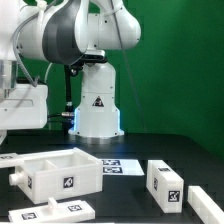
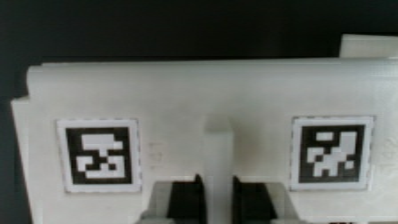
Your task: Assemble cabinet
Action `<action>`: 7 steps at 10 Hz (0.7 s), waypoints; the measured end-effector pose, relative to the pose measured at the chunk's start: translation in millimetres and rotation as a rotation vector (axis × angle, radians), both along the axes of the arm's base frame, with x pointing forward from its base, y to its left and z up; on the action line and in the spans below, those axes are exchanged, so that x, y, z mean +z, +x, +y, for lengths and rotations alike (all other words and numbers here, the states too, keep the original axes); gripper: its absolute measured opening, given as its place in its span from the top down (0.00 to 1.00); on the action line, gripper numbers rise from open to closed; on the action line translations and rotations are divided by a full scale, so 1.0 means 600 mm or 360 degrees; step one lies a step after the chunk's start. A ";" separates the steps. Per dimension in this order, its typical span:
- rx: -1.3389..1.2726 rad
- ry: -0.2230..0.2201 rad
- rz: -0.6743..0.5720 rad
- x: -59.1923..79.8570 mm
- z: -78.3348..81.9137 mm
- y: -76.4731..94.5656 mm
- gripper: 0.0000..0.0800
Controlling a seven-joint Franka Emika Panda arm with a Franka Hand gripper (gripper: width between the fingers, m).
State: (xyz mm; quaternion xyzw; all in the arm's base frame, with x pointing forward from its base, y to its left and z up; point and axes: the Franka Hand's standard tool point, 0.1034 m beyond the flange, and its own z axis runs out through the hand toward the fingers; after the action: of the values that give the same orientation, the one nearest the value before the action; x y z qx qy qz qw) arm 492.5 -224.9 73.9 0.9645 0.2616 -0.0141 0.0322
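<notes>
White rigid plastic fills the wrist view: a flat cabinet panel (image 2: 205, 95) bearing two black-and-white square tags sits right against the two-finger gripper (image 2: 205, 203). The gripper's grey fingertips (image 2: 169, 205) stand close together with only a narrow slit between them. I cannot tell whether they pinch a rib of the panel or merely sit at it.

In the exterior view the other cabinet parts lie on the black table (image 1: 150, 150). An open white box-shaped body (image 1: 55, 172) sits toward the exterior view's left, and a flat tagged piece (image 1: 55, 212) lies near it at the lower edge. A white tagged block (image 1: 165, 182) and a second block (image 1: 207, 200) lie toward the exterior view's right, well apart from the body. The marker board (image 1: 118, 165) lies just beside the body.

These parts look light and stiff, unlikely to flex or crush, but their smooth faces will probably be slippery between the fingers. The panel is best taken across its thin edge or a raised rib, near the middle so it does not swing. The blocks are best taken across their narrow width.
</notes>
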 end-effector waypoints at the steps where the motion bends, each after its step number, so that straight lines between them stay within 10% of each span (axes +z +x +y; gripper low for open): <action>1: 0.0001 0.0000 0.0001 0.000 0.000 0.000 0.92; 7: 0.0013 -0.0005 -0.0002 -0.010 0.008 -0.003 0.92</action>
State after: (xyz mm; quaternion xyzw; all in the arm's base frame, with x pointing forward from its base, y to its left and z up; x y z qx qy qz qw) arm 490.6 -220.3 68.1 0.9634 0.2657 -0.0138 0.0338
